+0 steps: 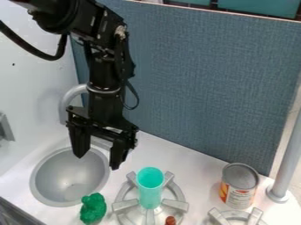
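- The gripper [97, 161] hung over the sink [64, 180], its 2 fingers wide apart, holding nothing.
- The green toy [93, 208] lay beside the sink.
- The teal cup [150, 193] stood on a burner [175, 204].

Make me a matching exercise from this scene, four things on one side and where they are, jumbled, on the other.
1. Turquoise cup
2. Toy broccoli
3. Tin can
4. Gripper

A. Close to the foot of the gray pole
B. Hanging over the sink, fingers apart
C. Upright on a stove burner
D. By the sink's rim

Right pairs: 1-C, 2-D, 3-A, 4-B
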Controlling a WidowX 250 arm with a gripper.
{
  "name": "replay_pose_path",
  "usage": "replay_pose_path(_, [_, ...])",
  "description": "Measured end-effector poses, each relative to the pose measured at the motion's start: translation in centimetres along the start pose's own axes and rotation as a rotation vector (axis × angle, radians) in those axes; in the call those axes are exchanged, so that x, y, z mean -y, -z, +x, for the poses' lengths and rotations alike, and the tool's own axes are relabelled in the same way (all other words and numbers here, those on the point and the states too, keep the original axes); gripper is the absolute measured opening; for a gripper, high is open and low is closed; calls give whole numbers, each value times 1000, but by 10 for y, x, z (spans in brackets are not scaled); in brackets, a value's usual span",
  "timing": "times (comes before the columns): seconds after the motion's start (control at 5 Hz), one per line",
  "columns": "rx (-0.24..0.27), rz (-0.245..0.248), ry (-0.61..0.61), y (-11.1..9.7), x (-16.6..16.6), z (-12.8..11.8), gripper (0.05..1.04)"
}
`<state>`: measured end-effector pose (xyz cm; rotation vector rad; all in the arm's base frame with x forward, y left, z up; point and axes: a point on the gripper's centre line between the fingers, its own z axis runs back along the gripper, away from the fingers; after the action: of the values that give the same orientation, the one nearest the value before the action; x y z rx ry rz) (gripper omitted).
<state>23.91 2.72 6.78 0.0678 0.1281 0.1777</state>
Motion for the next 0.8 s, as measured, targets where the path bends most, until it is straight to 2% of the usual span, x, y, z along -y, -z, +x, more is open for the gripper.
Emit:
replay_pose_path(0.2, [-25,0,6,6,1,-1,1004])
replay_pose_path(0.4, [-12,-41,30,25,-18,11,1004])
replay_pose_path(0.6, [5,-36,42,42,-36,18,1004])
replay_pose_path(0.8, [34,-4,78,64,-40,24,1004])
